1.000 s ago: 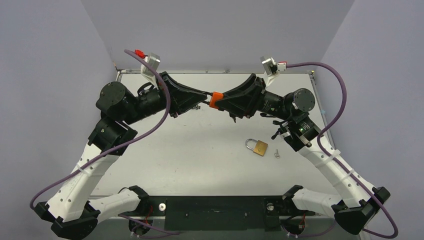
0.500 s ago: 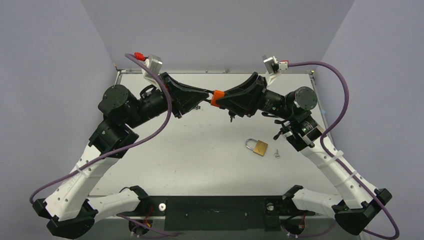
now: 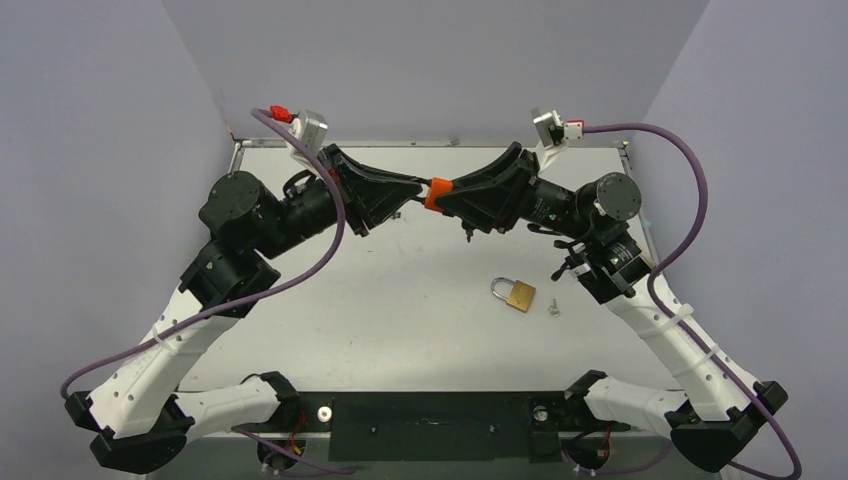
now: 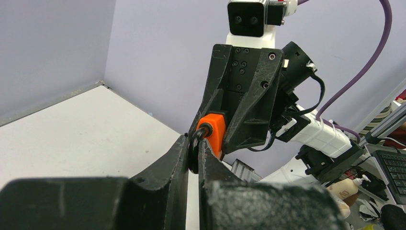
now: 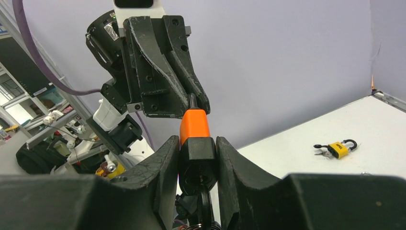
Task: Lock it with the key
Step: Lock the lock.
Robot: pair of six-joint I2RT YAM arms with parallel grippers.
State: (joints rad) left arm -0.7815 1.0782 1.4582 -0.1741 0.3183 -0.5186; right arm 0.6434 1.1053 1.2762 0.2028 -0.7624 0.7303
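An orange-and-black lock (image 3: 435, 193) hangs in mid-air between both grippers, above the far middle of the table. My right gripper (image 5: 197, 143) is shut on the lock's black lower body (image 5: 197, 153), and the orange part (image 5: 194, 125) sticks out past its fingertips. A black-headed key (image 5: 204, 206) hangs from the underside of the lock, between the right fingers. My left gripper (image 4: 194, 143) is shut on the lock's black shackle (image 4: 195, 148), which comes out of the orange part (image 4: 214, 132). In the top view the two grippers meet tip to tip, left (image 3: 418, 190) and right (image 3: 445, 196).
A brass padlock (image 3: 518, 294) lies on the white table (image 3: 400, 300) at right of centre, with a small silver key (image 3: 553, 308) beside it. In the right wrist view a small yellow padlock (image 5: 337, 148) with keys lies on the table. Grey walls enclose the table.
Both wrists have barely moved with the lock between them. Neither grip has changed.
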